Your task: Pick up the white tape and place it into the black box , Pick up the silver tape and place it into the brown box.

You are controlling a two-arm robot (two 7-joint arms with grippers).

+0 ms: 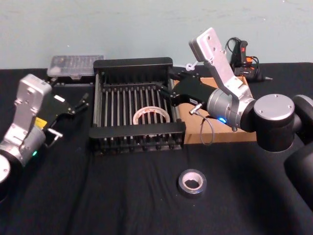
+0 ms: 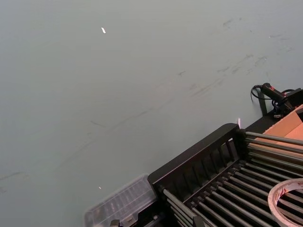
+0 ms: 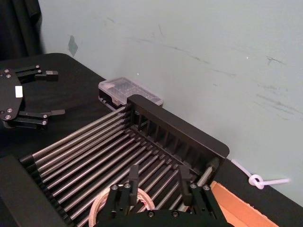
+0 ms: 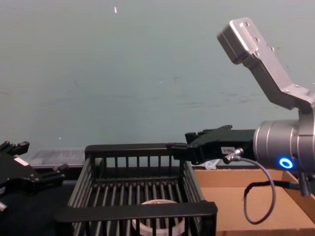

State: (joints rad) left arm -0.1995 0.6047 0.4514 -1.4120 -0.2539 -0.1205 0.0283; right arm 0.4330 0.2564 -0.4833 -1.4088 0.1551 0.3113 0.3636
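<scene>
Head view: we see the white tape (image 1: 151, 115) lying flat on the bars inside the black box (image 1: 132, 64), toward its right side.
First half: we judge it done, since the roll rests in the crate with nothing gripping it.
Right hand (image 1: 165, 87): it hangs over the crate's right rim, fingers apart and empty; the right wrist view shows the two fingers (image 3: 134, 176) above the roll's edge.
Left hand (image 1: 83, 103): parked over the counter left of the crate, jaws apart, holding nothing.
Silver tape (image 1: 191, 181): flat on the black counter (image 1: 98, 196), in front of the crate and a little to its right, well apart from both boxes.
Brown box (image 1: 195, 132): it sits against the crate's right side, mostly under the right arm.
Step in hand: we take it to be lifting the right hand clear of the crate and going for the silver tape.
Doing it well: we would rise straight up first so the fingers clear the thick right rim, then swing toward the front of the counter and come down over the roll, one finger in the core hole, one outside.
Edges: the crate's front rim stands between the hand and the roll; the tray wall is low.
Open room: the counter around the silver roll is bare cloth, so the approach from above looks free.
</scene>
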